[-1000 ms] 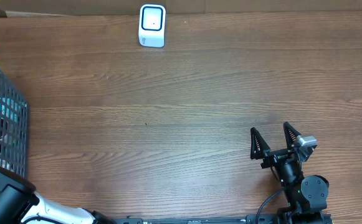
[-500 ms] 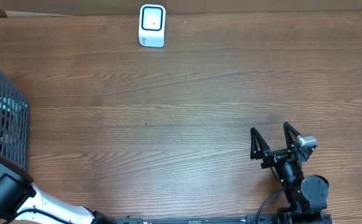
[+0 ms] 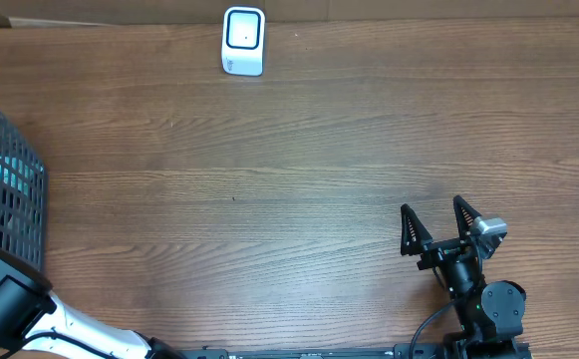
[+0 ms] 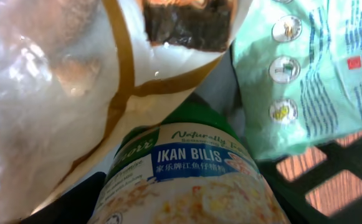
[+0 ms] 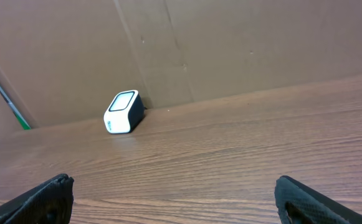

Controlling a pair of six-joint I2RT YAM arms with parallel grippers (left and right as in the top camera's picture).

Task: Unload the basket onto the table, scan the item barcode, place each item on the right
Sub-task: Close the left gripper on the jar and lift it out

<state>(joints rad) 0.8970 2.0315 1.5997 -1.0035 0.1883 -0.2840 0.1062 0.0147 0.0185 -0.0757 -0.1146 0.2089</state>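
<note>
Crowding the dark wire basket [image 3: 15, 204] are a green-lidded jar [image 4: 190, 171], a white-and-gold plastic bag [image 4: 50, 93] and a mint-green packet [image 4: 311, 74]. The left gripper is partly closed, around the jar, while the right gripper [image 3: 434, 224] is spread wide. The left arm [image 3: 10, 304] has shifted slightly.

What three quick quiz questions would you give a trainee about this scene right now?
1. True or false: the scanner stands on the table near its far edge, outside the basket.
2. The lid of the jar in the left wrist view is: A red, B green, C blue.
3. Fill in: the jar's label reads "IKAN ____".
Key: 1 true; 2 B; 3 BILIS.
</note>
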